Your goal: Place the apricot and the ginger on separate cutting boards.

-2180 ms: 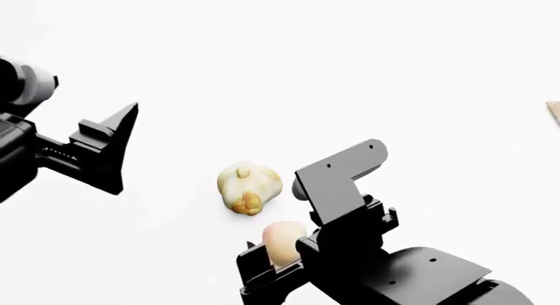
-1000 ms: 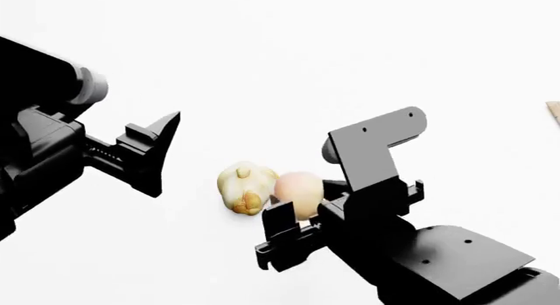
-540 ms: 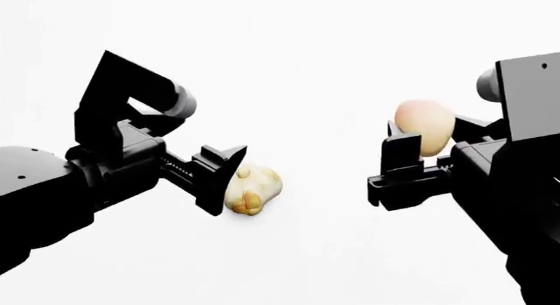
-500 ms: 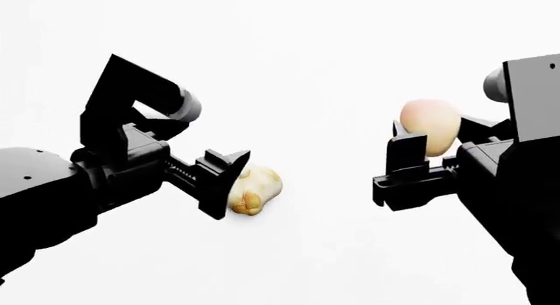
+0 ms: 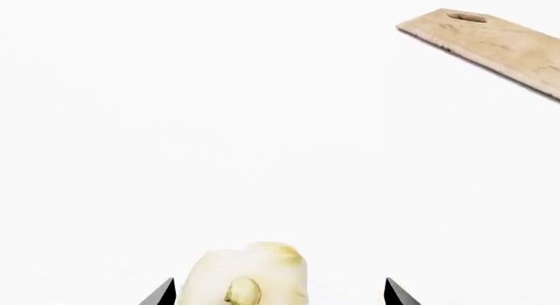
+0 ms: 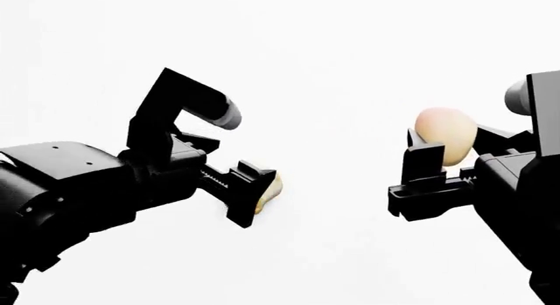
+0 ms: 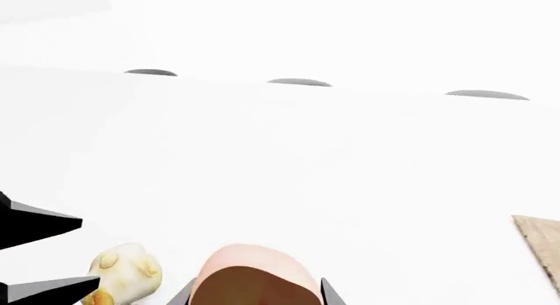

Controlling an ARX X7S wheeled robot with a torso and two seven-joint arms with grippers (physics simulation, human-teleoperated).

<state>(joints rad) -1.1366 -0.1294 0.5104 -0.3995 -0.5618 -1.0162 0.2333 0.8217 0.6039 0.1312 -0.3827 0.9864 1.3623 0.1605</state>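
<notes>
Left gripper (image 6: 249,195) moved in around the ginger (image 5: 251,273), white table (image 6: 332,69) (cutting board (image 5: 490,46) far off), fingers spread, right gripper (image 6: 450,167) pinching the apricot (image 6: 446,136) aloft.

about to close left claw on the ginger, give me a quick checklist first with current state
1. Ginger sits between the left claw tips: ok, one tip shows on each side in the left wrist view.
2. Left claw open wide enough: ok, gaps show on both sides of the ginger.
3. Left claw low enough for a firm grip: cannot tell, the head view hides most of the ginger.
4. Apricot secure in the right claw: ok, held up off the surface.
5. Right claw out of the left one's way: ok, well apart in the head view.
6. Boards ready: only one board can be confirmed; another edge shows, same or second cannot tell.
</notes>
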